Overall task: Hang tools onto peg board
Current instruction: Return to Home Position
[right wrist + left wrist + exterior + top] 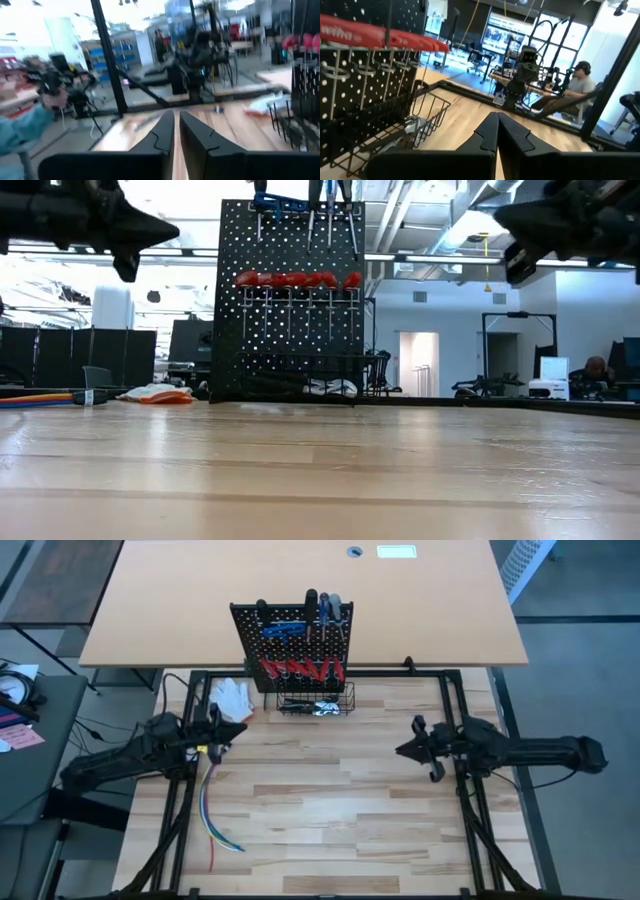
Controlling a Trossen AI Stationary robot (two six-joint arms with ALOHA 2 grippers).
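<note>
At the left of the high view we find the left gripper (238, 728) hovering above the wooden table (330, 810). Its wrist view shows its fingers (482, 137) pressed together along their length with nothing between them. Just below it in the high frame, the bundle of coloured wires (208, 805) trails toward the bottom edge. Just above it, the white glove (230, 697) lies near the foot of the peg board (248, 650). The peg board stands upright at the upper centre of the frame, at the wooden table's far edge, beside the tan tabletop (300, 580). The tools (300, 668) hang on it, with a row of red handles across its middle and blue and dark handles near its top; we see the same in the low view. The black wire basket (316, 700) sits at the board's lower edge and holds something pale and shiny that we cannot identify. At the right of the high view the right gripper (402, 750) hangs over bare wood, well apart from the board. In its wrist view its fingers (160, 132) stand almost together, only a thin slit between them, gripping nothing.
</note>
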